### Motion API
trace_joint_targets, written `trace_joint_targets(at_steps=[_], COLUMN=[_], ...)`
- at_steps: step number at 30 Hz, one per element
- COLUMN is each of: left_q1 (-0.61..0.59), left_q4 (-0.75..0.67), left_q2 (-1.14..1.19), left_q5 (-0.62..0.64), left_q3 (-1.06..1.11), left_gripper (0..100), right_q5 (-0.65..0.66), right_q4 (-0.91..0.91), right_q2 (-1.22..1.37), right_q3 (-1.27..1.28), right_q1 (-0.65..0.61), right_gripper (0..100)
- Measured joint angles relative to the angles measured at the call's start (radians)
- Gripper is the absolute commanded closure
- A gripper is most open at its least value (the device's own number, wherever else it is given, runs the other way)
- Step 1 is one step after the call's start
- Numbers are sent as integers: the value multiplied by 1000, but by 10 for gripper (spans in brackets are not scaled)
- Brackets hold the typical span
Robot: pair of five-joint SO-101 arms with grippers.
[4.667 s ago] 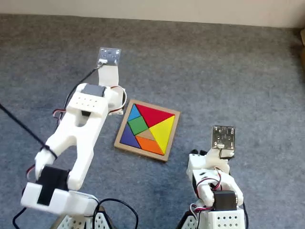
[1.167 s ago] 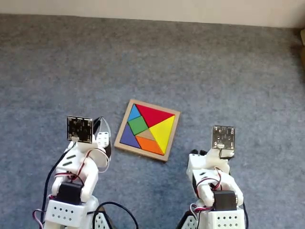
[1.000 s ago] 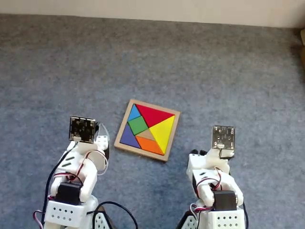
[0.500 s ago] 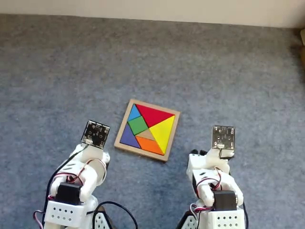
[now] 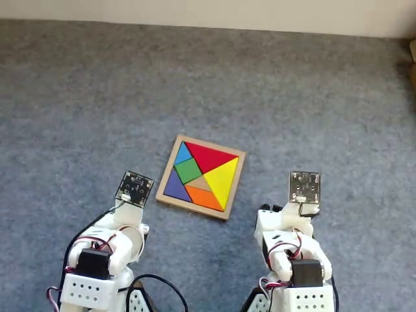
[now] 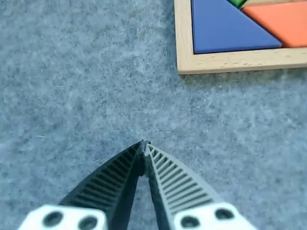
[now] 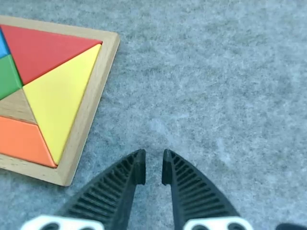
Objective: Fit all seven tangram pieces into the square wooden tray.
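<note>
The square wooden tray (image 5: 234,186) lies on the carpet between the two arms. Inside it sit a red triangle (image 5: 209,157), a yellow triangle (image 5: 222,180), a green square (image 5: 188,170), a light blue piece (image 5: 182,154), a dark blue triangle (image 5: 173,186), an orange piece (image 5: 204,195) and a small tan triangle (image 5: 202,182), all flat. My left gripper (image 6: 144,143) is shut and empty over bare carpet, just short of the tray's corner (image 6: 240,62). Beside the tray's edge (image 7: 85,112), my right gripper (image 7: 152,165) is shut but for a narrow slit and holds nothing.
Grey carpet runs all round the tray. The left arm (image 5: 104,250) is folded at the near left and the right arm (image 5: 292,250) at the near right. A pale wall strip borders the far edge.
The left arm has drawn back from beside the tray's far left side and folded down at the near left. The tray, its pieces and the right arm have not moved.
</note>
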Motion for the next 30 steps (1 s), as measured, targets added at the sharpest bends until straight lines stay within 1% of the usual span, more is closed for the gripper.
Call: trace_joint_targets(at_steps=[4,11,30], left_q1=[0,0,0], left_q4=[0,0,0], left_q2=[0,0,0], left_q5=[0,0,0], left_q3=[0,0,0], left_gripper=[993,993,993], right_q5=[0,0,0], right_q4=[78,120,123], right_q2=[0,0,0], right_q3=[0,0,0], right_q1=[0,0,0], right_gripper=[925,925,925])
